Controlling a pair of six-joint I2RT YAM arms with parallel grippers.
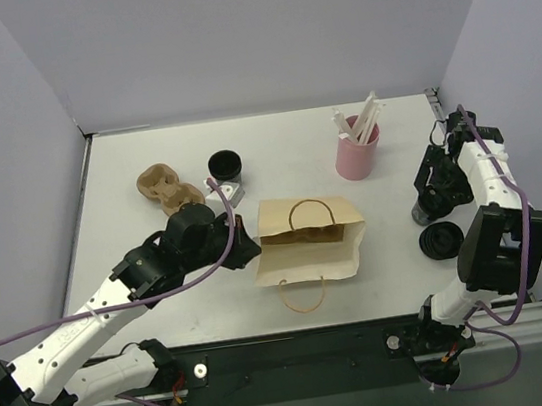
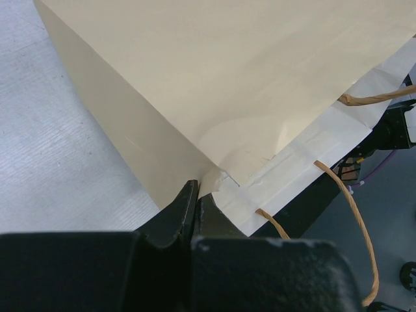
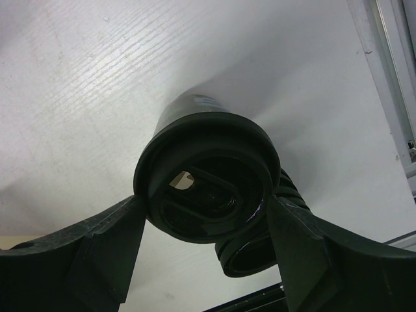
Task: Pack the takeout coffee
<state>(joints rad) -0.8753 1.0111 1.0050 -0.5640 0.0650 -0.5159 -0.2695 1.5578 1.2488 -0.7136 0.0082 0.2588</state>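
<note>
The left gripper (image 2: 197, 195) is clenched on an edge of the paper bag (image 2: 227, 84), its black fingers (image 2: 181, 209) pinched together right beside the bag's pale folded rim. In the overhead view this grip sits at the bag's left edge, a little left of frame centre. The bag stands open on the white table (image 1: 165, 309). One twine handle (image 1: 304, 294) sticks out in the air from the bag's near rim, and the other loops across its face. At the right of the overhead frame, the right gripper (image 3: 207, 211) grasps the coffee cup (image 3: 208, 188), with a finger pressed to each side of its black lid. A loose black lid (image 1: 441, 240) lies just below the cup. Higher in the frame stand a pink cup (image 1: 357, 158) holding white straws (image 1: 360, 115), a black cup (image 1: 225, 162) and a cardboard carrier (image 1: 165, 184).
</note>
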